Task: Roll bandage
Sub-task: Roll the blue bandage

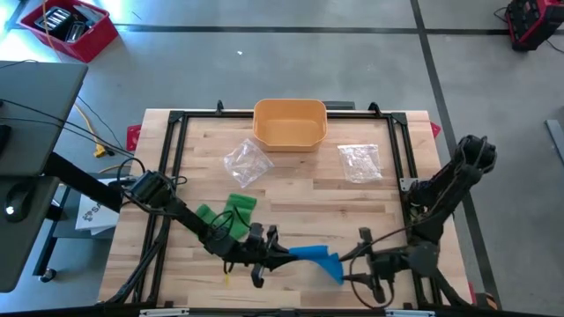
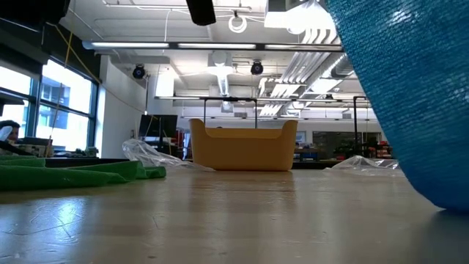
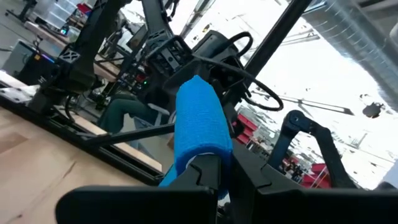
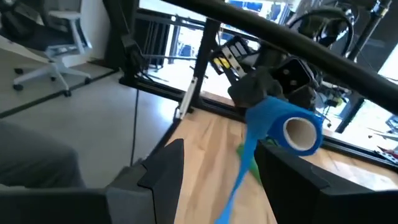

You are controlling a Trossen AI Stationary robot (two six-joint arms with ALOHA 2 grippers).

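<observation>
Blue bandage (image 1: 315, 256) pinched in left claw (image 1: 264, 255), right claw (image 1: 363, 280) spread

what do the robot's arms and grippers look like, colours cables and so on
Both arms are dark, near-black jointed links with thin black cables looping off them. The left gripper and right gripper each end in two flat, matte black fingers. No markings are readable.

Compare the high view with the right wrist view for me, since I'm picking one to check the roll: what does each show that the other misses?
Only the high view shows the yellow bin, two clear bags and both arms. Only the right wrist view shows the roll's cardboard core end-on. Both show the blue bandage in the shut left pincer, the green bandage and the open right pincer.
</observation>
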